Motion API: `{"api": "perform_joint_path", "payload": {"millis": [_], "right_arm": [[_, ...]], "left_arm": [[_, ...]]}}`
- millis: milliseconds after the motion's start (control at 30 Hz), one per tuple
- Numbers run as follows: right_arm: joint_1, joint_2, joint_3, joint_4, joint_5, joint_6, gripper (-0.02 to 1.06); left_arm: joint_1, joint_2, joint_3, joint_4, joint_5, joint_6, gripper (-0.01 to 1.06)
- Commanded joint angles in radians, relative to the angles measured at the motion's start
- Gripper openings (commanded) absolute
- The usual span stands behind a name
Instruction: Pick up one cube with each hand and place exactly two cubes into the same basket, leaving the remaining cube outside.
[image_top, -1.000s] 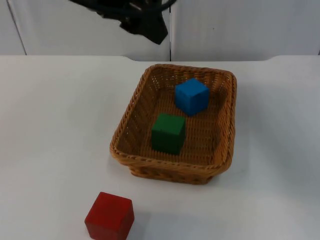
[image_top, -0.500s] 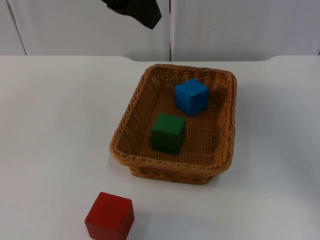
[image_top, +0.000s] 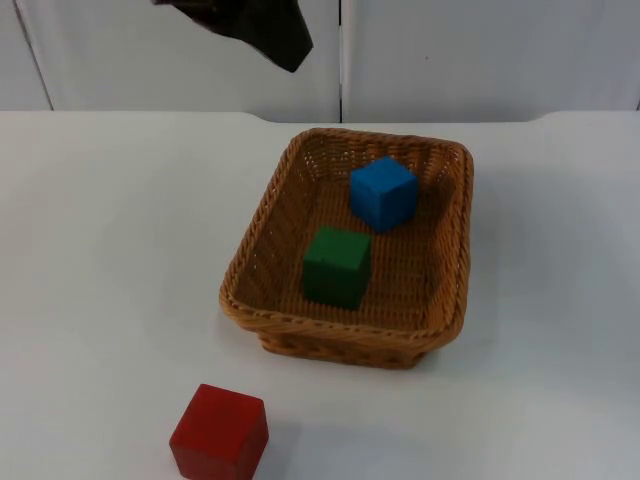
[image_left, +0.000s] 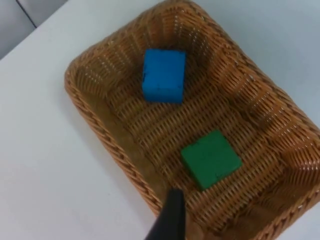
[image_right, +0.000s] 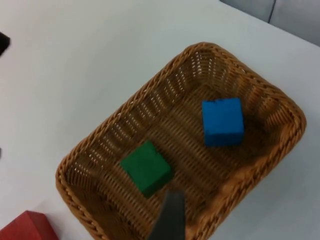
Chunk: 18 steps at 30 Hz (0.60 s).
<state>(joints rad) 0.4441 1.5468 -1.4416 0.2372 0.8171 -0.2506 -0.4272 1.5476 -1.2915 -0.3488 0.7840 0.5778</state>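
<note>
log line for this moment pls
blue cube + green cube: in basket | red cube: on table, outside | left gripper: above basket

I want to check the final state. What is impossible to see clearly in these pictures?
- Left gripper: top view, cut off by the upper edge; open or shut cannot be told.
- Red cube: top view, bottom cut by the lower edge.
- Red cube in the right wrist view: mostly cut off by the edge.

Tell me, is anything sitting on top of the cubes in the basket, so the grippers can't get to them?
No. The blue cube and green cube lie uncovered in the basket, apart from each other. The red cube sits outside on the table.
</note>
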Motion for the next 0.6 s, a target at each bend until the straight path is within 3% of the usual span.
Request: {"api": "perform_joint_path", "payload": {"millis": [0, 567], "right_arm": [[0.008, -0.040, 0.041, 0.006, -0.029, -0.008, 0.72], [0.008, -0.327, 0.325, 0.010, -0.126, -0.008, 0.72]], "left_arm": [[-0.002, -0.038, 0.022, -0.011, -0.021, -0.008, 0.77], [-0.002, -0.336, 0.275, -0.019, -0.068, -0.010, 0.77]]}}
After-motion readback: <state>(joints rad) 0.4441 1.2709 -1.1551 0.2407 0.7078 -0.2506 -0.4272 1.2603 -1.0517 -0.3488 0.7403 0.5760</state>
